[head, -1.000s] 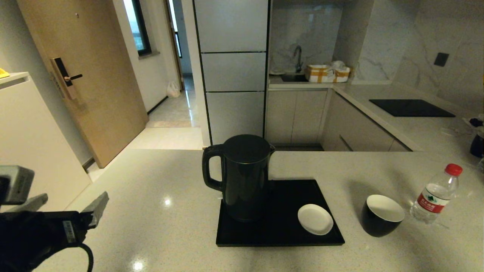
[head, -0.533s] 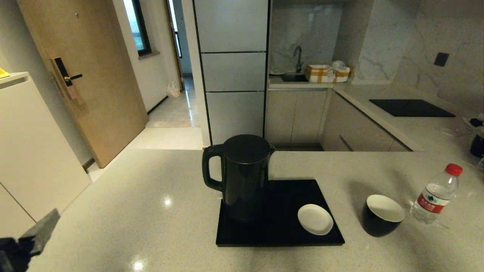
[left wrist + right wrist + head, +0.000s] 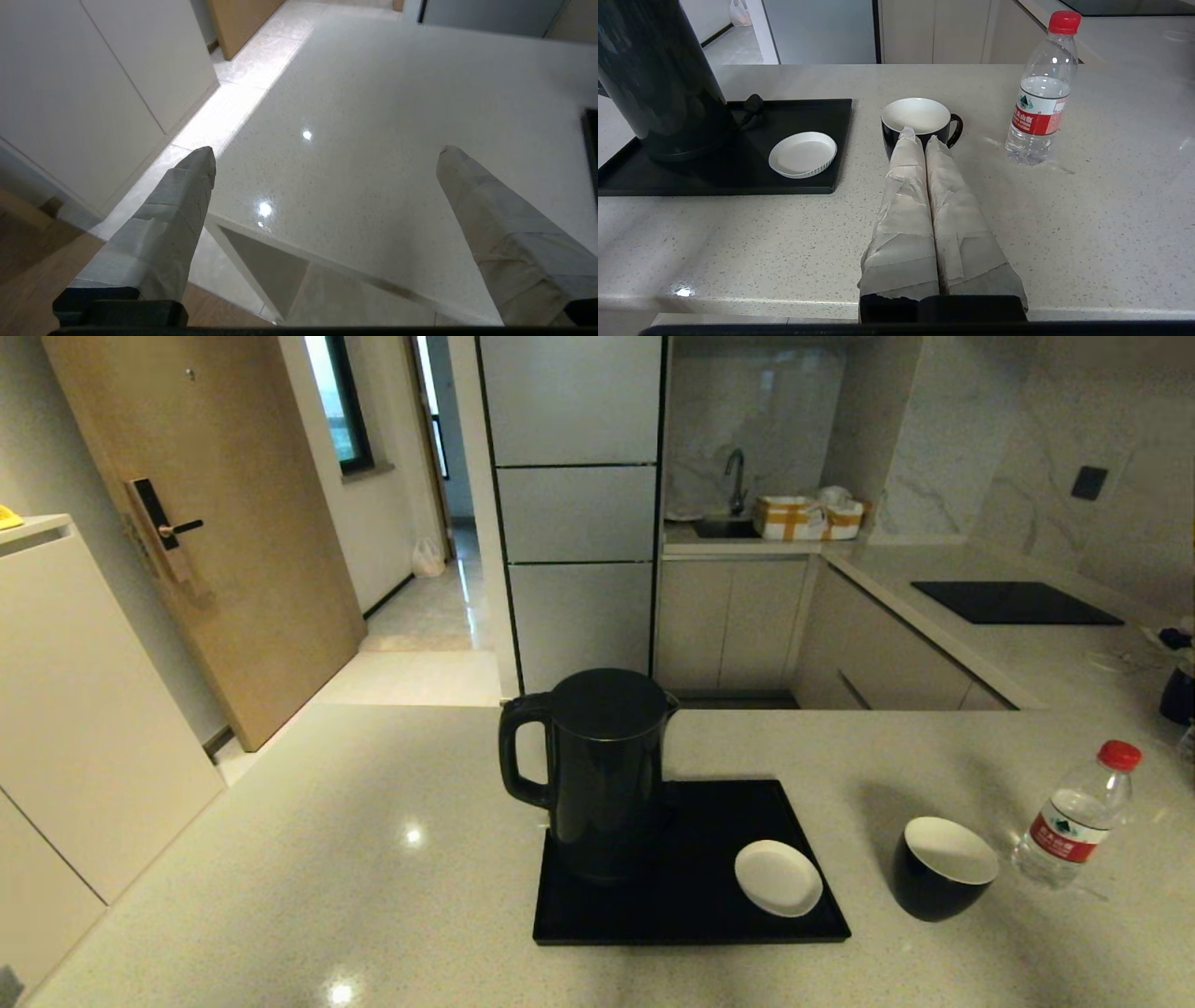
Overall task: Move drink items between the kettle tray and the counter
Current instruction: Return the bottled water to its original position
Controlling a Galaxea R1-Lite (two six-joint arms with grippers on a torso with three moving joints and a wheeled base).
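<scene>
The right claw (image 3: 920, 135) is pressed together with nothing in it, held low at the near edge of the worktop (image 3: 1064, 224). The left claw (image 3: 327, 156) is spread wide and empty over the worktop's left corner. Beyond the right claw's tips stands the cup (image 3: 920, 119), black with a white inside, its lower wall hidden behind them. The red-capped bottle (image 3: 1038, 88) stands nearby. The kettle (image 3: 658, 79), cut off above, stands on the tray (image 3: 714, 179) beside a white saucer (image 3: 802, 154).
</scene>
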